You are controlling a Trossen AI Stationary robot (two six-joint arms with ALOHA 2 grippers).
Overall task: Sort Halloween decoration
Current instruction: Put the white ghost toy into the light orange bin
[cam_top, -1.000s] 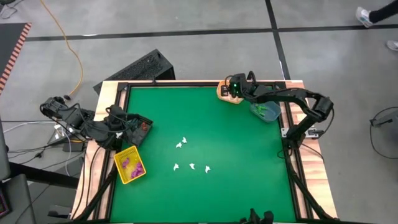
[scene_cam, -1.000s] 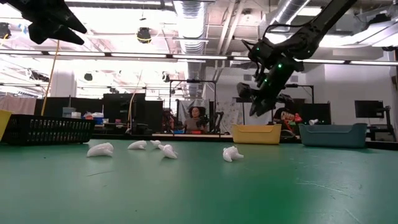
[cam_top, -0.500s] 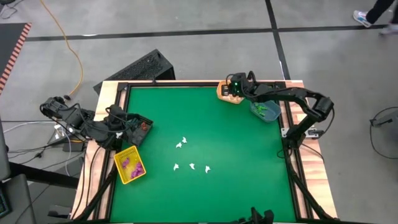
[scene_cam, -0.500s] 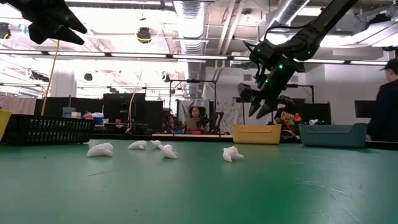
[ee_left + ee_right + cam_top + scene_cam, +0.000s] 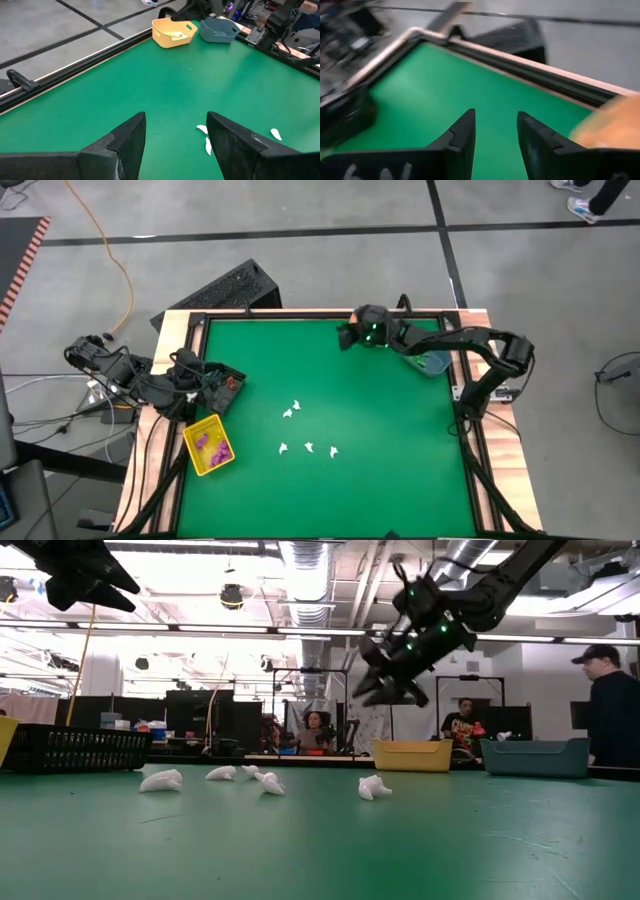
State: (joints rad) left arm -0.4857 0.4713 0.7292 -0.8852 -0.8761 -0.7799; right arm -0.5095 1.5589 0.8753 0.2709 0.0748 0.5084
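Right gripper (image 5: 346,337) was up off the table near the far edge, fingers parted with nothing between them, just beside the orange bin (image 5: 173,32) and blue bin (image 5: 218,29). Looked like an empty-handed reach, since the white trinkets (image 5: 308,447) lay loose on the green mat well away from it, toward the near side. Left gripper (image 5: 175,145) waited open and empty over by the black bin (image 5: 226,387) and yellow bin (image 5: 208,446), which already had purple pieces inside.

The right end effector (image 5: 495,135), fingers parted and empty, over the green table (image 5: 445,95).
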